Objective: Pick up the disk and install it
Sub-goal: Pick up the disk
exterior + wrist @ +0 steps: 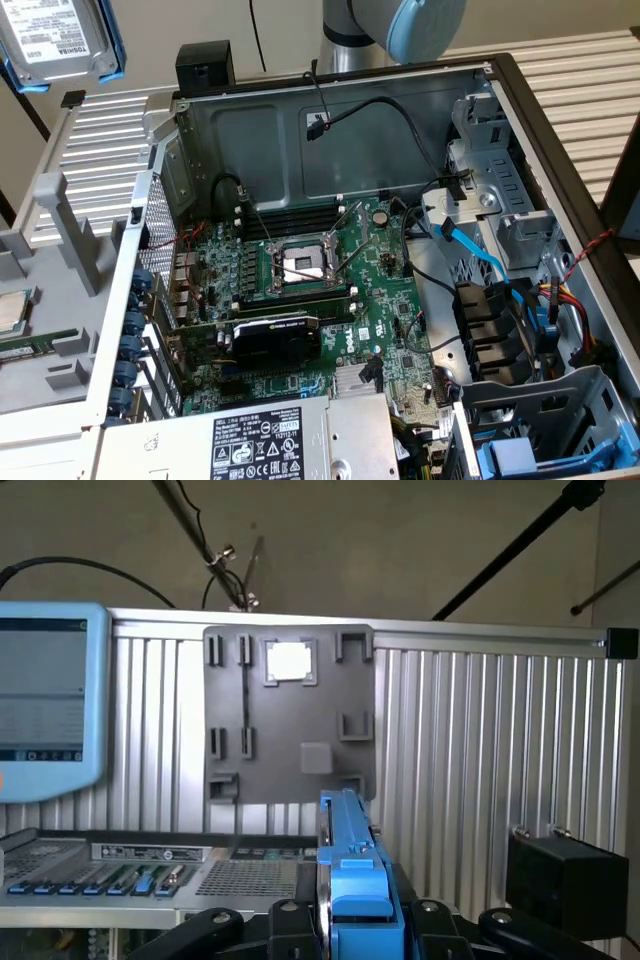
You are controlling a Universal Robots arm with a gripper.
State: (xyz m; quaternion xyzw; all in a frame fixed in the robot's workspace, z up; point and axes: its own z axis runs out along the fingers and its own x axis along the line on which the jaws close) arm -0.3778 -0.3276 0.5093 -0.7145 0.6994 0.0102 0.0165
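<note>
I have the disk (350,855) in the pincer (355,925). In the wrist view its blue carrier frame stands edge-on between the two black fingers (290,925), which sit against it from both sides, so I read the pincer as clenched on the disk. In the exterior view a blue-framed drive (60,40) hangs at the upper corner on the exterior view's left, above the ribbed counter (100,150) and apart from the open computer case (350,120). I take it for the same disk. It is not yet in any bay.

For handling, I judge the disk to be dense and heavy for its size, fully stiff, and sensitive to shocks. The metal faces look smooth and may slip, and the blue plastic frame can probably bend a little. So I think the good place to hold is on the two long sides of the frame, not on the labelled face, and without any knock against the case walls.

The exterior view gives me what the wrist camera does not: the white printed label of the disk, the motherboard (390,300), the grey power supply (250,440), and the drive cage (560,400) with its cables on the exterior view's right. The wrist view gives me the grip itself, and also a grey fixture plate (290,740) on the counter and a black box (565,885) near it.
</note>
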